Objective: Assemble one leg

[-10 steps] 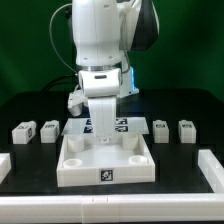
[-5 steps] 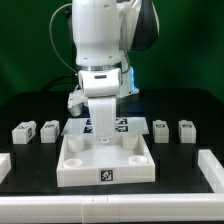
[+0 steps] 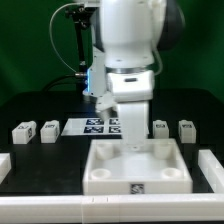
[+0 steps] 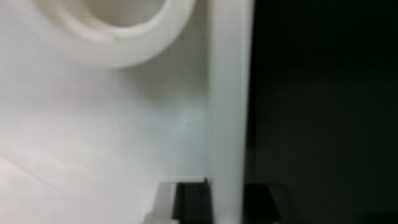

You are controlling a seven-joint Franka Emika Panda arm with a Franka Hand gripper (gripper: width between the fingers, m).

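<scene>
The large white square tray-like piece point(image 3: 135, 168) with round corner sockets lies on the black table, towards the exterior view's right. My gripper point(image 3: 128, 141) reaches down onto its far wall. In the wrist view the gripper point(image 4: 228, 203) has its two dark fingers point(image 4: 192, 206) either side of the tray's thin white wall point(image 4: 228, 100), shut on it; a round socket point(image 4: 125, 25) shows beside it. Two legs point(image 3: 22, 131) point(image 3: 48, 129) stand at the left and two more point(image 3: 161, 128) point(image 3: 186, 129) at the right, all apart from the gripper.
The marker board point(image 3: 92, 125) lies flat behind the tray, partly hidden by the arm. White rails border the table at the front point(image 3: 50, 208), the left point(image 3: 4, 163) and the right point(image 3: 212, 168).
The arm and the tray-like piece have moved together towards the exterior view's right. The four legs have not moved.
</scene>
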